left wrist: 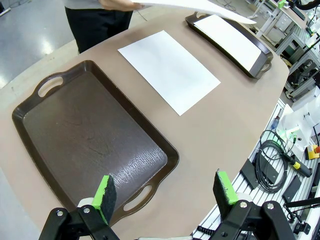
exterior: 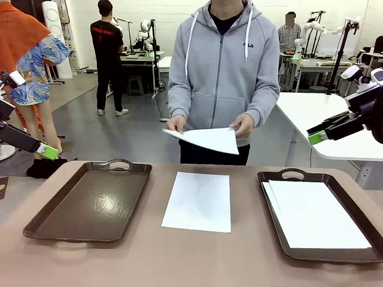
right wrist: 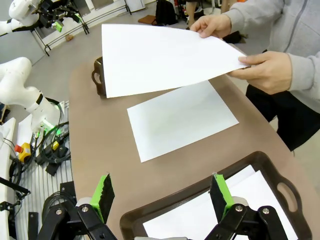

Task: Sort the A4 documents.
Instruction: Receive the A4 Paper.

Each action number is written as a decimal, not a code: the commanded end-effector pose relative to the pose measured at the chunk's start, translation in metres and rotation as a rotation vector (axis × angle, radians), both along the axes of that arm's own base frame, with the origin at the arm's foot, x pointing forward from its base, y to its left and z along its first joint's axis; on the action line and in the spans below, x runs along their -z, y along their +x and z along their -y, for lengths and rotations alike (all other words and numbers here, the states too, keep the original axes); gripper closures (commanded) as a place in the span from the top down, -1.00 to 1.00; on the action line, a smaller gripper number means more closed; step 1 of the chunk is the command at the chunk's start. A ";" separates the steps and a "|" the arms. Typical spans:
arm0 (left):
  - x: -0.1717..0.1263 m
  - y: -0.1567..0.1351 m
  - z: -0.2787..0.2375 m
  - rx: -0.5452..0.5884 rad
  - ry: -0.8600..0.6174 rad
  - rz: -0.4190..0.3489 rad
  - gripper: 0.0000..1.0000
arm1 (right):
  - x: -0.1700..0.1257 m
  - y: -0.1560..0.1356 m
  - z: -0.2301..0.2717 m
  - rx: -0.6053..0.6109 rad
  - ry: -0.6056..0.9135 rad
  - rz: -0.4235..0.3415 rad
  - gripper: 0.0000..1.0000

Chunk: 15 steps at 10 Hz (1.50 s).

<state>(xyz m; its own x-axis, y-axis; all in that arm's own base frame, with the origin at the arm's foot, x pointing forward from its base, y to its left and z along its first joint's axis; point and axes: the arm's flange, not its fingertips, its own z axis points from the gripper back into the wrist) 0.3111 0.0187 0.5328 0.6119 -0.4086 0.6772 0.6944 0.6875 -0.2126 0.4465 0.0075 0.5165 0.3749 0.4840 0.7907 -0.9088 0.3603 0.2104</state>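
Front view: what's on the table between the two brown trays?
One white A4 sheet, flat on the tabletop, apart from both the empty left tray and the paper-holding right tray. The front view shows it.

Plain white A4 sheets are sitting in three places. The middle sheet (exterior: 198,201) is lying flat on the brown tabletop (exterior: 179,257), its short edge facing the robot. It is resting between the left tray (exterior: 96,203) and the right tray (exterior: 270,176) and touching neither. The held sheet (exterior: 206,139) is hanging in the air over the tabletop's far edge, tilting, with its free corner dipping toward the robot. The person's one hand (exterior: 176,124) and other hand (exterior: 244,125) are gripping its far side. The stacked sheets (exterior: 314,215) are lying inside the right tray, slightly askew, a lower sheet's edge peeking out at the left.
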 end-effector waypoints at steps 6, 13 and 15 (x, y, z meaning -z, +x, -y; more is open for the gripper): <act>0.001 0.001 -0.002 0.016 -0.014 0.007 1.00 | 0.000 0.001 0.000 0.006 -0.006 0.007 1.00; 0.001 0.001 -0.002 0.016 -0.014 0.007 1.00 | 0.000 0.001 0.000 0.006 -0.006 0.007 1.00; 0.001 0.001 -0.002 0.016 -0.014 0.007 1.00 | 0.000 0.001 0.000 0.006 -0.006 0.007 1.00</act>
